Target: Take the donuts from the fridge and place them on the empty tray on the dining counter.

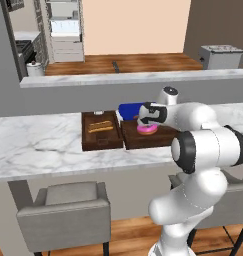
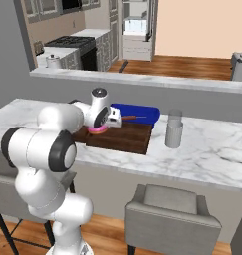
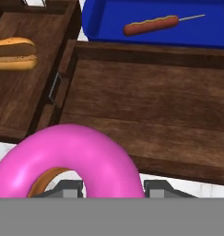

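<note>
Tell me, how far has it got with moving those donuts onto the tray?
Partway. The pink donut has left the fridge: the gripper holds it at the near edge of the empty tray on the dining counter, not yet set down. Nothing lies in that tray, so both donuts remain to be placed; I can't see the brown one.

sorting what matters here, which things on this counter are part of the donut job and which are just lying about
Part of the job:
- pink donut, held in the gripper
- empty brown tray
- marble counter

Just lying about:
- smaller tray with a hot dog bun
- blue tray with a corn dog
- grey cup
</note>
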Tool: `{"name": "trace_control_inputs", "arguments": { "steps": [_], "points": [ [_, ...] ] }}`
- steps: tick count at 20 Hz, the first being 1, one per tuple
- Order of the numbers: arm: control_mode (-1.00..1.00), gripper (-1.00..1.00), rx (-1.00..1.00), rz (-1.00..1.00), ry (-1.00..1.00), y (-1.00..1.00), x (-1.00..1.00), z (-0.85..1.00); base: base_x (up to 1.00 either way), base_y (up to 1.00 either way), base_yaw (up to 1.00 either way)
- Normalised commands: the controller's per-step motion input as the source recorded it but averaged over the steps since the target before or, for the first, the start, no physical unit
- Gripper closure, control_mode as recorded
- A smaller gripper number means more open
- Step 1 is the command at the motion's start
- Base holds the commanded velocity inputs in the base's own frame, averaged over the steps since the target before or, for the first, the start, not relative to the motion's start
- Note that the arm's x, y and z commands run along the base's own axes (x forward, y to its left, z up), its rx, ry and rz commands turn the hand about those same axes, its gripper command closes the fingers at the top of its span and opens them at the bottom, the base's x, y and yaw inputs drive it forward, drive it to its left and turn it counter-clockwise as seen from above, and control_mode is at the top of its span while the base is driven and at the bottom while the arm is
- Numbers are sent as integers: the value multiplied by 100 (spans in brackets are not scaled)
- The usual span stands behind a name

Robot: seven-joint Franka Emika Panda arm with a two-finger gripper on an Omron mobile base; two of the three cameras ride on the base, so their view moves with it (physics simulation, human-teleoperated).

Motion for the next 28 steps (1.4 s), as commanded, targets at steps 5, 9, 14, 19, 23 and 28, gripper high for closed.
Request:
{"name": "trace_control_inputs", "arguments": {
  "steps": [5,9,14,19,23,28],
  "points": [
    [-100,100,0,0,0,-1,13,-15,0,0,0],
    [-100,100,0,0,0,0,23,-18,0,0,0],
    [-100,100,0,0,0,0,31,-19,0,0,0],
    [-100,100,0,0,0,0,31,-16,0,0,0],
    [-100,100,0,0,0,0,27,-11,0,0,0],
    [-100,100,3,0,0,0,17,-9,0,0,0]
  ]
}}
